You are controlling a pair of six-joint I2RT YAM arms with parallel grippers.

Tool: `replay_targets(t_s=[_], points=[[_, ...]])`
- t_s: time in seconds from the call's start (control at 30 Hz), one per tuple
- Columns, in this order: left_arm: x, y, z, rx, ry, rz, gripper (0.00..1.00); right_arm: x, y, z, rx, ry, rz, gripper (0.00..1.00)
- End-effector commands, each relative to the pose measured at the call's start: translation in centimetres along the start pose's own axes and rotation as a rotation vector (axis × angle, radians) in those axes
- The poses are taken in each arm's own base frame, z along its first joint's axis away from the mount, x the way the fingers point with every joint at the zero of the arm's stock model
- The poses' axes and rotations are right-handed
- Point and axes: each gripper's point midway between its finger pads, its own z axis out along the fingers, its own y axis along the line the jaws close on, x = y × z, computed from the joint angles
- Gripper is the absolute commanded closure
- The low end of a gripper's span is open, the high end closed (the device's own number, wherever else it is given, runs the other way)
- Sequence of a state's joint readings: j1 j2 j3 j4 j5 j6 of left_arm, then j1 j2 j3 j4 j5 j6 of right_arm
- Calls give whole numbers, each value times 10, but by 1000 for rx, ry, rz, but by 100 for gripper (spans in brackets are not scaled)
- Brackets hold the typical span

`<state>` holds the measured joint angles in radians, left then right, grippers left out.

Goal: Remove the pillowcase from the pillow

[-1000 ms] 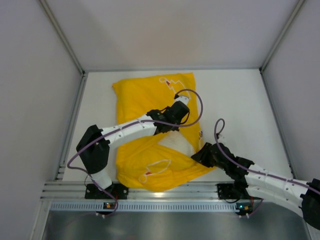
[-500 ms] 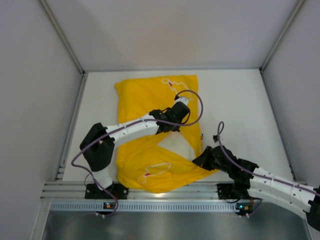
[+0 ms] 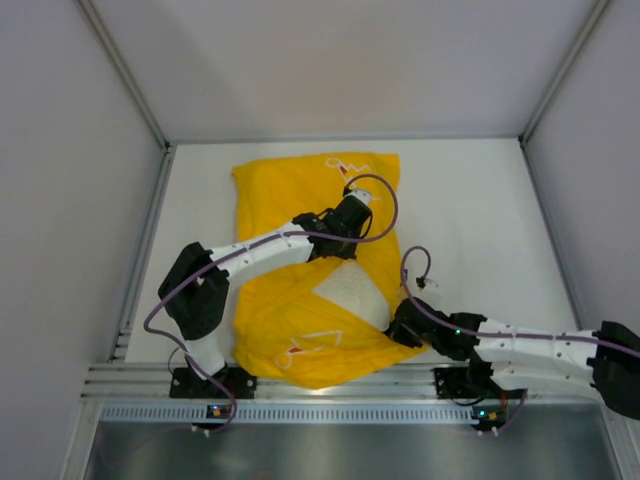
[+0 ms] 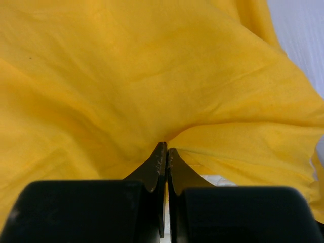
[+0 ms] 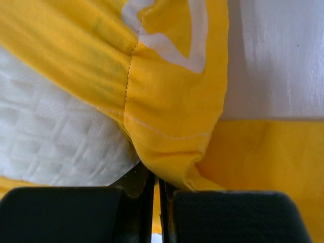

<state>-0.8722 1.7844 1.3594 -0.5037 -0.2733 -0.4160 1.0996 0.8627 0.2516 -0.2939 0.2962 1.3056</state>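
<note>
Your right gripper [image 3: 404,325] now sits nearer the desk's [image 3: 470,200] front edge, jaws pinching the pillowcase [image 3: 285,190] hem. Left gripper [image 3: 338,226]: jaws clamped on its mid-fabric. Pillow [image 3: 350,290]: exposed between them.

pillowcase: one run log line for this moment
left hand: shut on pillowcase | right hand: shut on pillowcase edge | pillow: partly bared | removal: not yet done

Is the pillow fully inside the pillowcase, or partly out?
Partly out: a white quilted patch of pillow shows at the pillowcase opening; rest covered.
</note>
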Motion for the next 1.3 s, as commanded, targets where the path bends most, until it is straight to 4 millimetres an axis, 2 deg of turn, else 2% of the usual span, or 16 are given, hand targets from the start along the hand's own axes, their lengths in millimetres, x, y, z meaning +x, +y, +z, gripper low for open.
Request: replay_targets(t_s=[0.0, 0.03, 0.13, 0.23, 0.4, 0.53, 0.67, 0.7, 0.73, 0.77, 0.83, 0.87, 0.97, 1.07, 1.17, 1.27], points=[[-43, 25, -23, -56, -135, -34, 100, -4, -19, 14, 146, -27, -55, 100], [-44, 28, -24, -60, -133, -35, 100, 0, -27, 23, 199, -1, -76, 99], [-45, 33, -30, -55, -137, -44, 100, 1, -23, 43, 217, 52, -100, 98], [-38, 31, -31, -31, -119, -44, 100, -6, -5, 55, 170, 36, -127, 96], [-17, 26, -27, 4, -69, -58, 100, -22, 4, 42, 90, -37, -128, 83], [4, 21, -28, 37, -40, -73, 100, -65, 18, 26, -3, -201, -95, 80], [14, 14, -31, 62, -26, -80, 100, -100, 23, 30, -8, -244, -81, 79], [15, 14, -32, 66, -24, -75, 87, -102, 23, 32, 3, -234, -90, 78], [15, 13, -33, 69, -23, -68, 54, -100, 19, 34, 40, -210, -101, 77], [14, 17, -37, 36, -42, -66, 38, -96, 15, 36, 57, -191, -104, 77], [8, 21, -46, 1, -70, -63, 11, -85, 8, 42, 66, -151, -98, 77], [5, 23, -50, -14, -83, -59, 6, -80, 6, 43, 61, -129, -97, 76], [-15, 11, -83, -18, -190, -12, 1, -67, 8, 49, 9, -87, -75, 77], [-20, -23, -110, 35, -255, 62, 1, -57, 12, 50, -38, -53, -62, 77], [-1, -66, -125, 77, -279, 185, 5, -52, 13, 48, -62, -33, -46, 77], [17, -76, -118, 70, -258, 240, 14, -51, 14, 44, -81, -34, -24, 77]])
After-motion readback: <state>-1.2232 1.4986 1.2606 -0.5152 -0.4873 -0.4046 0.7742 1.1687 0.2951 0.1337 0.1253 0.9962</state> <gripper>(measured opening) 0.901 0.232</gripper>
